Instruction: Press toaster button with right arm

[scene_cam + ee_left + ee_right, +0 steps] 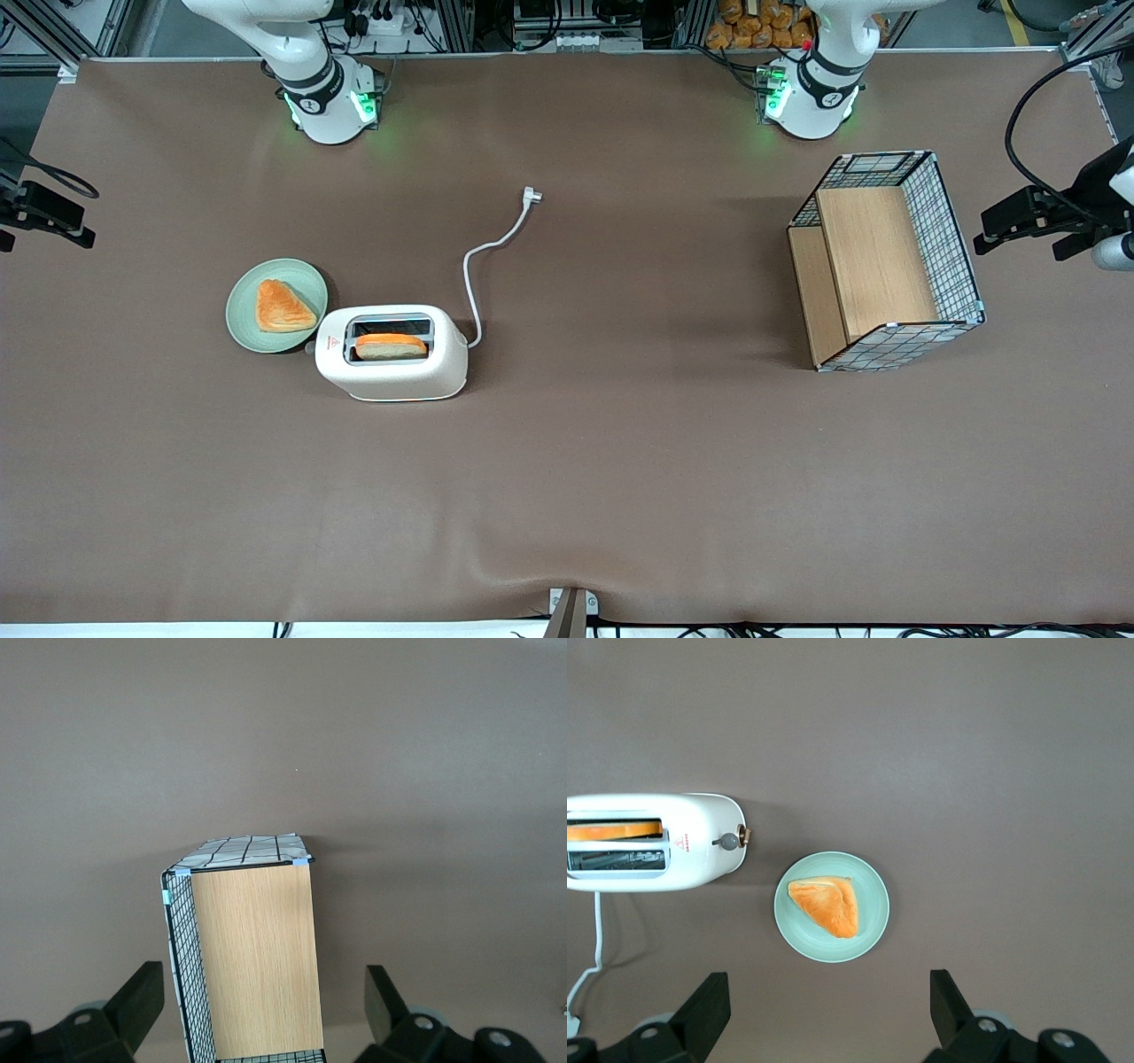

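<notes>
Claw [824, 1014] spread apart, high above plate [832, 906] — toaster button [729, 841] at plate's ten o'clock; descent may strike plate.

My slim black gripper [830, 1019], fingers spread, hangs over the brown table [620, 478] at the working arm's end. Nearest it lies the round pale-green plate [873, 912] with a triangular orange pastry [826, 905] on it. Just beside the plate stands the rounded cream-white toaster [700, 864], its pale-grey lever button [729, 841] facing the plate. A bread slice [391, 346] sits in the slot nearer the front camera. The wire-and-wood basket [886, 261] lies toward the parked arm's end.

Robot lab: aluminium framing [53, 35], cables [390, 22]
</notes>
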{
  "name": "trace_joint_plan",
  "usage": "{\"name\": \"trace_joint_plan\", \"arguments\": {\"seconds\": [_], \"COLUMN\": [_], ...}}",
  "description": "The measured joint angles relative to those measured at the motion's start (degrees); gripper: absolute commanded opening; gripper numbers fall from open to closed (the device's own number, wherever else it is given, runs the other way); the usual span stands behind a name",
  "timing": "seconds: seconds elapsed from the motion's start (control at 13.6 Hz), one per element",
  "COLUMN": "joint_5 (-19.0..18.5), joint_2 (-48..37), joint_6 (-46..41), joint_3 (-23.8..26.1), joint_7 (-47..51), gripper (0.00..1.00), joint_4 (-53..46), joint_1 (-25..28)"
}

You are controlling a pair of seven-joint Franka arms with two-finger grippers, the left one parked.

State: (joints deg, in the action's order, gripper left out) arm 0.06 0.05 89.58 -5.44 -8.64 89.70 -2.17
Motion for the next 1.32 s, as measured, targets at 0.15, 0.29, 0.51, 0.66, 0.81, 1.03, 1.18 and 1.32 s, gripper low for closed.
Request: {"name": "trace_joint_plan", "arguments": {"seconds": [0.15,0.29,0.51,0.66,0.81,1.03,1.18,1.32], "joint_5": [0.0,0.0,0.0,0.0,0.0,0.0,0.0,0.05], "joint_2": [0.0,0.0,0.0,0.0,0.0,0.0,0.0,0.0], "joint_6": [0.01,0.01,0.11,0.22,0.24,0.24,0.21,-0.44], "joint_3": [0.06,0.25,0.38,0.38,0.38,0.43,0.45,0.53], "joint_7": [0.9,1.22,1.25,1.25,1.25,1.25,1.25,1.28], "gripper": [1.0,1.0,1.0,1.0,1.0,1.0,1.0,1.0], "joint_4": [0.0,-0.01,-0.11,-0.36,-0.75,-1.15,-1.18,-1.18], "joint_1": [0.0,0.01,0.02,0.03,0.03,0.07,0.09,0.22]}}
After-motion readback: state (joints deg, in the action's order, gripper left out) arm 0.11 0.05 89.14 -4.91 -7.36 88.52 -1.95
